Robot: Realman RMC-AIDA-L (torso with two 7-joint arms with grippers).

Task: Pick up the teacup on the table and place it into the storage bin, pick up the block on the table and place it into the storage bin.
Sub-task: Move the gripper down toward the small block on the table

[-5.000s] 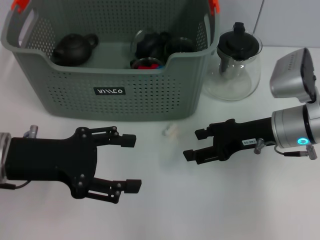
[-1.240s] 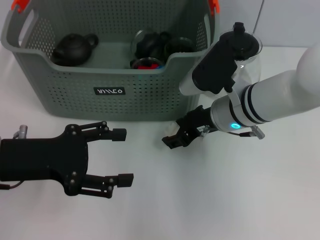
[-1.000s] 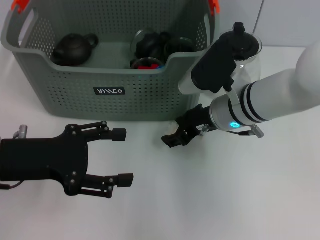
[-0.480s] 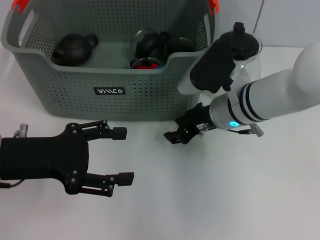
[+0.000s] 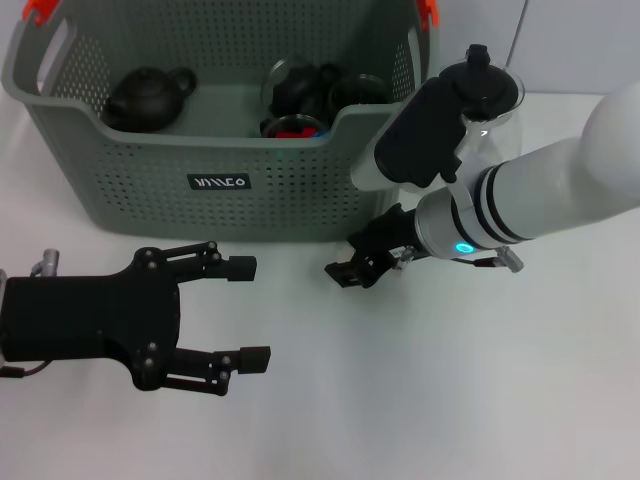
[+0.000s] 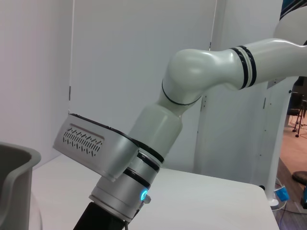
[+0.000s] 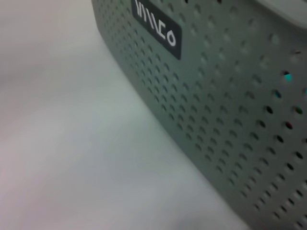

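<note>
Risk first: my right gripper (image 5: pixel 350 268) sits low on the table just beside the storage bin (image 5: pixel 110 170); jaws look a bit over half open, though whether they hold the small item I cannot tell. A weak pinch could drop it short of the rim. Left gripper (image 5: pixel 245 312) hovers wide (idle). Only the right wrist view shows the bin's label close; head view shows teapots inside.

White table (image 5: pixel 480 380); storage bin (image 5: pixel 140 190), teapot (image 5: pixel 480 110).
</note>
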